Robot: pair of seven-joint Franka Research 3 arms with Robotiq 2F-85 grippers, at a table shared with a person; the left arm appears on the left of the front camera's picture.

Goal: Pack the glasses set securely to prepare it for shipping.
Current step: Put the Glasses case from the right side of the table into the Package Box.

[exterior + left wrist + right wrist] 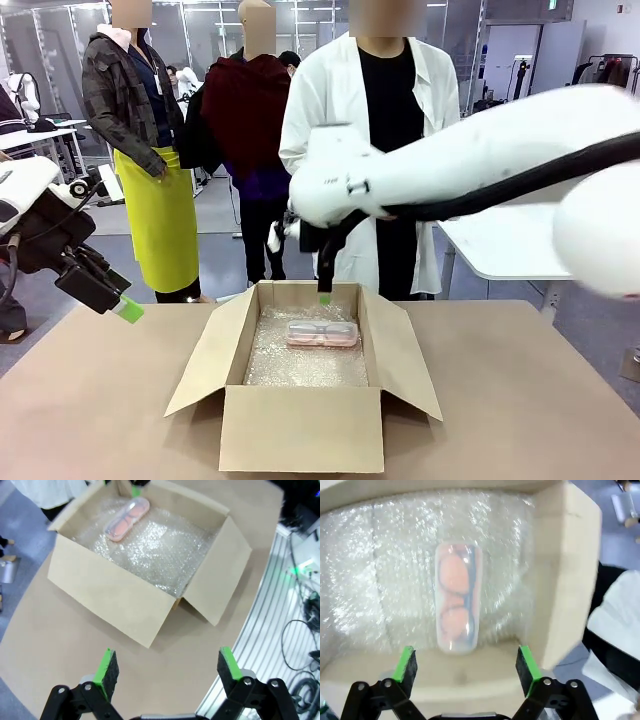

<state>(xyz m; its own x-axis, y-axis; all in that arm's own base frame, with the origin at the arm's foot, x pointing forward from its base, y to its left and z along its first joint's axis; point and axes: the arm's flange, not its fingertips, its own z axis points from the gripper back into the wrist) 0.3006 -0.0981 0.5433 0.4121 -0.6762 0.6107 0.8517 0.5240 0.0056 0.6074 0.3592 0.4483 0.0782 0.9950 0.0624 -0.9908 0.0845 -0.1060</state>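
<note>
Pink glasses case [457,597] lies flat on bubble wrap [300,370] by the cardboard box's [300,430] far wall. It looks light, rigid, slick and crackable, so you'd pinch across its narrow width, gently. Right gripper [465,656] hovers above it, jaws apart. Left gripper [166,656] is apart too, empty.

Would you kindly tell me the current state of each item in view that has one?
Cardboard box: open, flaps spread outward.
Bubble wrap: lining the box floor.
Pink glasses case: shut, lying flat on the wrap.
Left pincer: open, empty, beside the box.
Right pincer: open, empty, over the box's far end.
</note>
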